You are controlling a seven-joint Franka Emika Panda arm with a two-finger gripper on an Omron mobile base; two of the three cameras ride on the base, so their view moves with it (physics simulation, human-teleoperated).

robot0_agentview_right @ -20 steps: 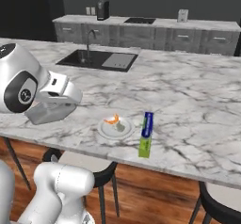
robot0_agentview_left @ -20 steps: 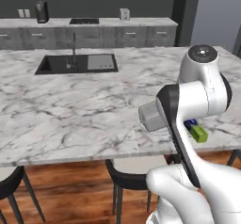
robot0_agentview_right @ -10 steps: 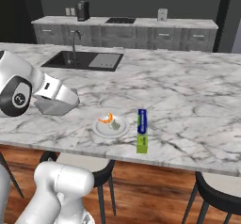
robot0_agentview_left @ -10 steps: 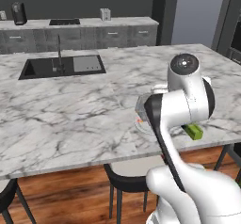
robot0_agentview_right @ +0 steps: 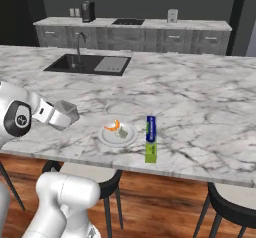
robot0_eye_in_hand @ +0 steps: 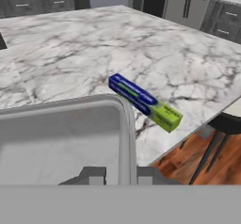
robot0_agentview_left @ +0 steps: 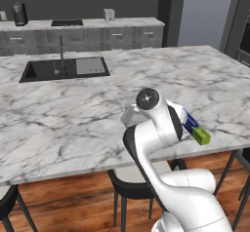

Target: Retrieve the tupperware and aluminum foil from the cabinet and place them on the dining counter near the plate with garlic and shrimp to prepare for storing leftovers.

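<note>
My gripper (robot0_agentview_right: 64,115) is shut on the rim of the tupperware (robot0_eye_in_hand: 61,138), a clear greyish rectangular container that hangs just above the dining counter (robot0_agentview_right: 200,102). In the right base view it is a short way left of the plate with garlic and shrimp (robot0_agentview_right: 118,134). The aluminum foil (robot0_agentview_right: 150,138), a blue box with a lime-green end, lies right of the plate near the counter's front edge. The hand view shows the foil (robot0_eye_in_hand: 146,103) beyond the tupperware's right wall. From the left base view the foil (robot0_agentview_left: 196,129) sticks out from behind my arm, and the gripper (robot0_agentview_left: 131,115) sits low by the counter.
A black sink (robot0_agentview_right: 89,63) with a faucet is set into the counter's far left. Black stools (robot0_agentview_right: 232,207) stand under the front edge. A back worktop over grey drawers (robot0_agentview_right: 135,32) carries a coffee machine (robot0_agentview_right: 87,11). Steel appliances (robot0_eye_in_hand: 188,2) stand beyond the counter's far end.
Both base views have shifted, so the base has moved. The arm has folded in closer, still holding the tupperware left of the plate. Plate and foil lie as before.
</note>
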